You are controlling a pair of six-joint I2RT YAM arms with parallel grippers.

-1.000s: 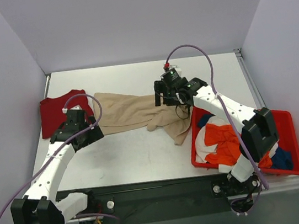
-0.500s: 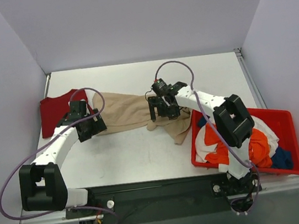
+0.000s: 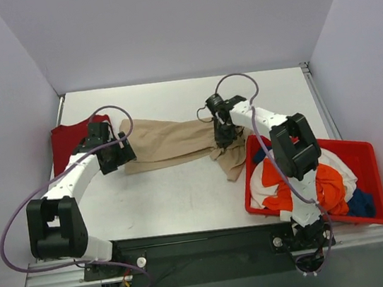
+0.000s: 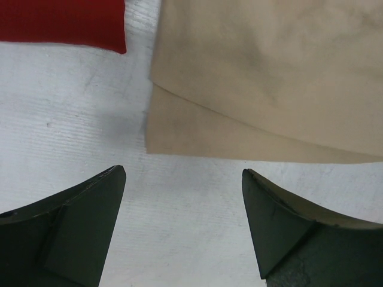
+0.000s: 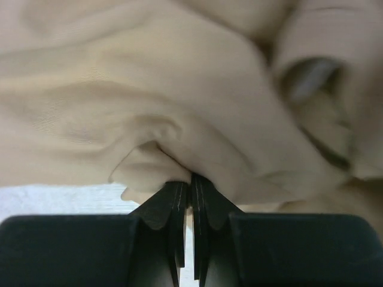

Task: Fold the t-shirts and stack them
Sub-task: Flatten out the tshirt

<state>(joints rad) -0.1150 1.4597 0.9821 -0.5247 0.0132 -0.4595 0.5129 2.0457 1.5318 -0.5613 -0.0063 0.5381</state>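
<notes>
A beige t-shirt [image 3: 170, 141] lies stretched across the table's middle, bunched at its right end. My right gripper [image 3: 224, 139] is shut on a pinched fold of that bunched cloth [image 5: 179, 89], with the jaws [image 5: 191, 179] closed tight. My left gripper [image 3: 116, 157] hovers open [image 4: 182, 173] over bare table just below the beige shirt's folded left corner [image 4: 179, 128], touching nothing. A dark red t-shirt [image 3: 70, 140] lies flat at the far left, its corner [image 4: 66, 21] showing in the left wrist view.
A red plastic bin [image 3: 365, 153] stands at the front right, holding crumpled orange [image 3: 293, 179], white [image 3: 259, 192] and blue [image 3: 360, 203] shirts. The beige shirt's right end hangs close to the bin's left rim. Purple cables loop above both arms.
My right gripper came down onto the beige shirt's right end and shut on a fold. My left gripper moved up to the shirt's left corner and stayed open.
</notes>
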